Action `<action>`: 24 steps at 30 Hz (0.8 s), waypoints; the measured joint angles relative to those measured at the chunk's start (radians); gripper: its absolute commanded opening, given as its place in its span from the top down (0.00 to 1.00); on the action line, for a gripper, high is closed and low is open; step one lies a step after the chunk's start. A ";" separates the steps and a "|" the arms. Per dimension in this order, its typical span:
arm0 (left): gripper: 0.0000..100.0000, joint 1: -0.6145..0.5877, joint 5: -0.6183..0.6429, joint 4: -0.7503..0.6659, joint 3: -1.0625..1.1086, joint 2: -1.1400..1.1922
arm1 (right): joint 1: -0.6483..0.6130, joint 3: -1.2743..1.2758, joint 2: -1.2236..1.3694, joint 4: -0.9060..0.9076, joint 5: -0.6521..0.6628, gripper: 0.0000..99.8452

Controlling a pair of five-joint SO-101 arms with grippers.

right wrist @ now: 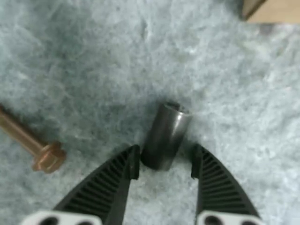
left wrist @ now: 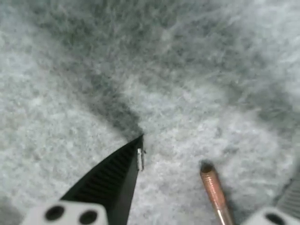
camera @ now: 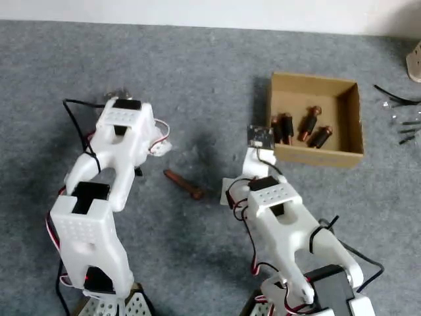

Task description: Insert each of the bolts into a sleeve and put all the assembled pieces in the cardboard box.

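Note:
A copper bolt lies on the grey carpet between the two arms. In the left wrist view its threaded end rests between the fingers of my open left gripper, untouched. In the right wrist view a dark sleeve lies on the carpet between the fingers of my open right gripper, with a small gap on one side. The bolt's hex head lies beside it. The cardboard box sits at the back right, just beyond the right arm, and holds several assembled pieces.
Loose black cables lie to the right of the box, and a tan object sits at the right edge. A corner of the box is close to the sleeve. Open carpet stretches across the back left.

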 measured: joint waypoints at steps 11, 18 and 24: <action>0.70 0.000 0.000 0.000 0.003 0.000 | 0.000 0.000 0.000 0.000 0.000 0.83; 0.99 0.000 -0.084 -0.049 0.003 0.000 | 0.000 0.000 0.000 0.000 0.000 0.83; 1.00 0.003 -0.094 -0.063 0.005 0.000 | 0.002 0.000 0.000 0.002 0.000 0.99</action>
